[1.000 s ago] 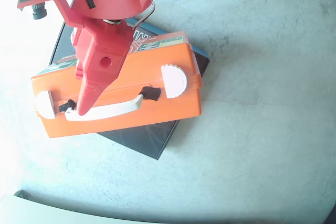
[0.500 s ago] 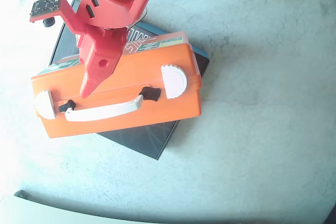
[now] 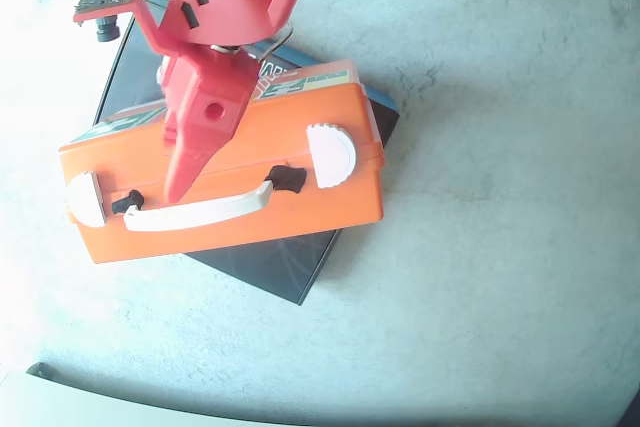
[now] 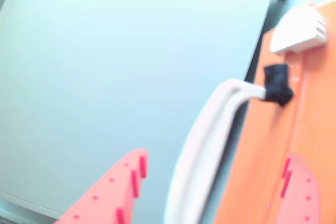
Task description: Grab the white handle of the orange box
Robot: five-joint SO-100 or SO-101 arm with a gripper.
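Observation:
The orange box (image 3: 330, 209) lies on a black board (image 3: 270, 265) with its white handle (image 3: 205, 212) facing the camera in the overhead view. My red gripper (image 3: 180, 190) reaches down over the box front, with its tip at the left part of the handle. In the wrist view the handle (image 4: 207, 140) runs between the two red fingers, one (image 4: 128, 182) on the table side and the other (image 4: 296, 190) over the orange box (image 4: 310, 108). My gripper (image 4: 215, 158) is open around the handle and not closed on it.
Two white latches (image 3: 332, 155) (image 3: 85, 197) sit on the box at either end of the handle. Black hinges (image 3: 288, 179) hold the handle's ends. Grey table (image 3: 500, 247) surrounds the box. A pale edge (image 3: 100, 409) runs along the bottom left.

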